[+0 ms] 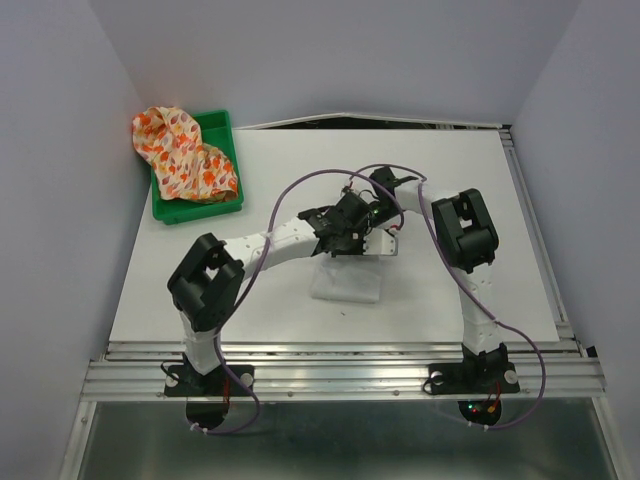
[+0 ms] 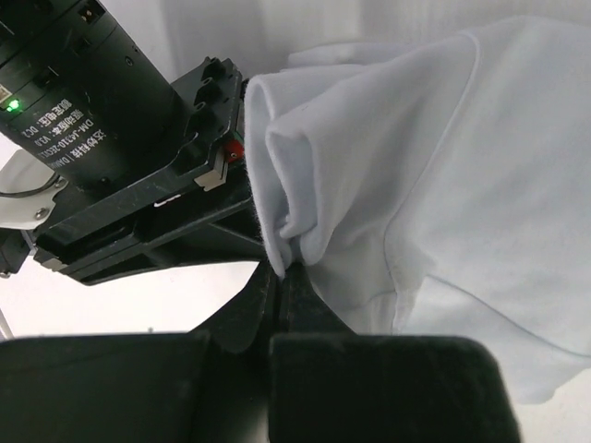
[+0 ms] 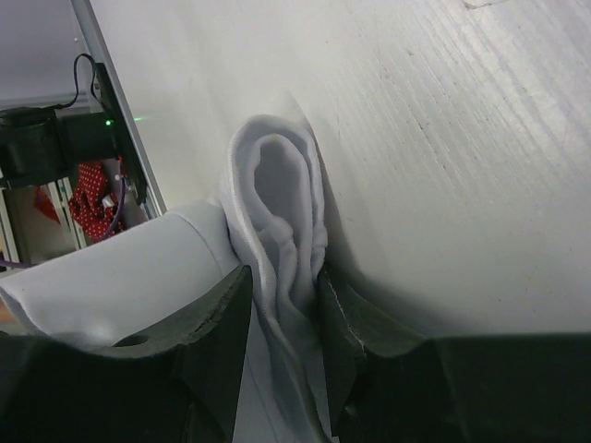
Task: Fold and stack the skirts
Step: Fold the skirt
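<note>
The white skirt (image 1: 347, 280) lies at the middle of the table, partly under both arms. My left gripper (image 1: 350, 243) is shut on an edge of the white skirt (image 2: 416, 185); its jaws meet (image 2: 280, 269) with cloth pinched at the tips. My right gripper (image 1: 385, 240) is shut on a bunched fold of the white skirt (image 3: 277, 203), held between its two fingers (image 3: 285, 281). The two grippers are close together above the skirt. The floral skirt (image 1: 180, 152) lies crumpled over the green tray at the far left.
The green tray (image 1: 222, 128) stands at the table's back left corner. The left arm's elbow (image 1: 205, 280) is near the front left, the right arm's elbow (image 1: 465, 228) at the right. A metal rail (image 1: 340, 370) runs along the near edge.
</note>
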You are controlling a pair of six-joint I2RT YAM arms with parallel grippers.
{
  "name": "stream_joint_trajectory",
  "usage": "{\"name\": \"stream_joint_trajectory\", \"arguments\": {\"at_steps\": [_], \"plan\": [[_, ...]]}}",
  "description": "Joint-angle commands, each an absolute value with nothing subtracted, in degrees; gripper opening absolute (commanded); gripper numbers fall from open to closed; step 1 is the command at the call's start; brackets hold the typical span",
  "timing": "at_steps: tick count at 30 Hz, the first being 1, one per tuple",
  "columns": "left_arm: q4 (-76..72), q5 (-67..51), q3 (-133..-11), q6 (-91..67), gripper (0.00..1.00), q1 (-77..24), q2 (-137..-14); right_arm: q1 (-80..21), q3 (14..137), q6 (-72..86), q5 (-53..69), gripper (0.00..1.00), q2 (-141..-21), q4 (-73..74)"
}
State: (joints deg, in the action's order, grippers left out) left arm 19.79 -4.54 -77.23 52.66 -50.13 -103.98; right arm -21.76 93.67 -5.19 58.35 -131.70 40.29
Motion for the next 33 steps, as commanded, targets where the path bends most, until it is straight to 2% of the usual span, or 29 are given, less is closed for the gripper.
{"name": "stream_joint_trajectory", "arguments": {"at_steps": [1,5,8,11,14,16,17,20,23,30,31,32,33], "plan": [[14.42,-2.20,-75.68,54.14,0.00,-49.66,-103.54,-22.59,93.08,-6.86,55.20,0.41,-132.10,40.96],[13.27,-1.15,-73.83,54.14,0.00,-49.66,-104.06,-22.59,93.77,-6.07,53.88,0.45,-132.36,40.87],[12.66,-0.62,-72.52,53.61,0.00,-49.57,-104.76,-22.59,95.44,-4.92,51.60,0.62,-132.19,40.96],[12.13,-0.62,-71.90,53.35,0.01,-49.66,-104.77,-22.59,97.11,-3.43,49.05,0.76,-131.57,40.87],[12.13,-0.62,-72.51,53.00,0.15,-49.57,-105.55,-22.59,100.88,-1.85,46.41,0.86,-130.70,40.78],[11.87,-0.96,-72.68,53.00,0.19,-49.57,-105.56,-22.07,102.56,-0.54,44.30,0.89,-130.43,40.78],[11.78,-1.40,-72.69,52.91,0.21,-49.57,-105.47,-22.06,103.44,-0.18,43.51,0.97,-130.52,40.78],[11.69,-1.50,-73.30,52.74,0.27,-49.66,-105.82,-19.78,106.61,1.91,40.26,0.99,-131.22,40.78],[10.20,-1.06,-72.69,52.91,0.28,-49.57,-105.64,-17.06,109.15,3.95,38.58,0.98,-132.71,40.52],[8.26,-0.62,-72.77,52.82,0.31,-49.57,-105.73,-14.68,109.78,4.48,40.69,0.86,-133.33,40.52],[8.00,0.78,-72.86,53.00,0.36,-49.57,-105.82,-14.68,109.51,4.66,41.48,0.86,-132.98,40.52],[8.09,1.75,-73.38,53.17,0.57,-49.57,-106.17,-14.68,108.73,4.48,41.66,0.86,-132.63,40.60],[8.26,1.93,-73.65,53.00,0.64,-49.57,-106.17,-14.68,108.37,4.57,41.83,0.86,-132.10,40.52]]}}
